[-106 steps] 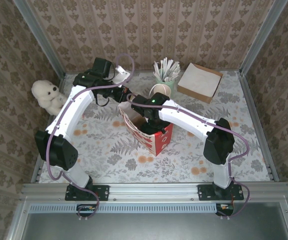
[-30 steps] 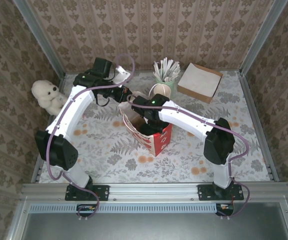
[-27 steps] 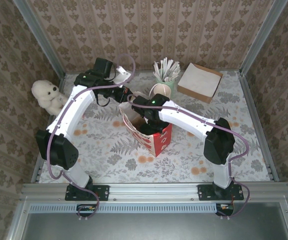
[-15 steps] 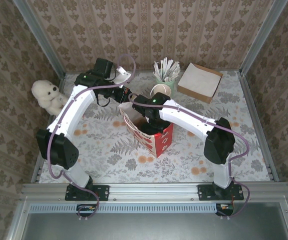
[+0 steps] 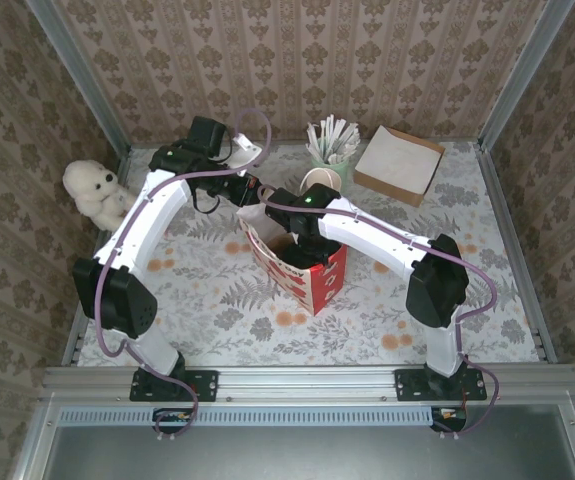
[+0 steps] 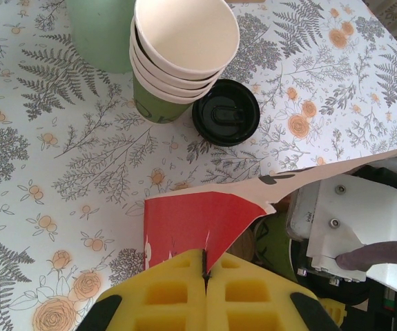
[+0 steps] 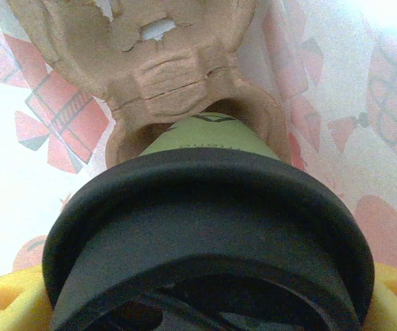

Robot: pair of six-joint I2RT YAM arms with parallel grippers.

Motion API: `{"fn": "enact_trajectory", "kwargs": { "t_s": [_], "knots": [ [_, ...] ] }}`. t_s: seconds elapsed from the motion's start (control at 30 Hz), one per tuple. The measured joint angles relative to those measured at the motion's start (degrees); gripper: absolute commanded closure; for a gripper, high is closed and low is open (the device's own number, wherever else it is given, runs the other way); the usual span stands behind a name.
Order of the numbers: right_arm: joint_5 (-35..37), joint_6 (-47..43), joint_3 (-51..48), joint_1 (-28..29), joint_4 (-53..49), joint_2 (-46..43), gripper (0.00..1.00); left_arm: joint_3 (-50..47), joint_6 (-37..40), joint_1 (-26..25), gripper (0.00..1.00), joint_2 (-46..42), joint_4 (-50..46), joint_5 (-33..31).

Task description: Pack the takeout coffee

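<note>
Right wrist view: the takeout coffee [image 7: 205, 207] is being held at its black lid between the yellow pads of the right gripper [image 7: 198, 300], jaws standing wide around it, inside the red-and-white bag [image 7: 39, 124]; its green side is being ringed by a brown pulp carrier [image 7: 163, 76] beyond. From the left wrist, the bag's rim is being pinched by the fully closed left gripper [image 6: 205, 276]; farther off, a loose black lid [image 6: 226, 112] is lying just beside stacked cream cups [image 6: 184, 34] on the table [image 6: 18, 158].
</note>
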Motion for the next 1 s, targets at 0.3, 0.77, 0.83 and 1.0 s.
{"fn": "enact_trajectory", "kwargs": {
  "t_s": [0.3, 0.77, 0.83, 1.0],
  "knots": [
    [0.0, 0.0, 0.0, -0.1, 0.1, 0.1, 0.41, 0.0, 0.0, 0.0, 1.0, 0.3, 0.1, 0.0],
    [-0.2, -0.2, -2.7, -1.0, 2.4, 0.3, 0.41, 0.0, 0.0, 0.0, 1.0, 0.3, 0.0, 0.0],
    [-0.3, -0.2, -3.1, -1.1, 2.8, 0.3, 0.41, 0.0, 0.0, 0.0, 1.0, 0.3, 0.0, 0.0],
    [-0.5, -0.2, -3.5, -1.2, 3.1, 0.3, 0.41, 0.0, 0.0, 0.0, 1.0, 0.3, 0.0, 0.0]
  ]
}}
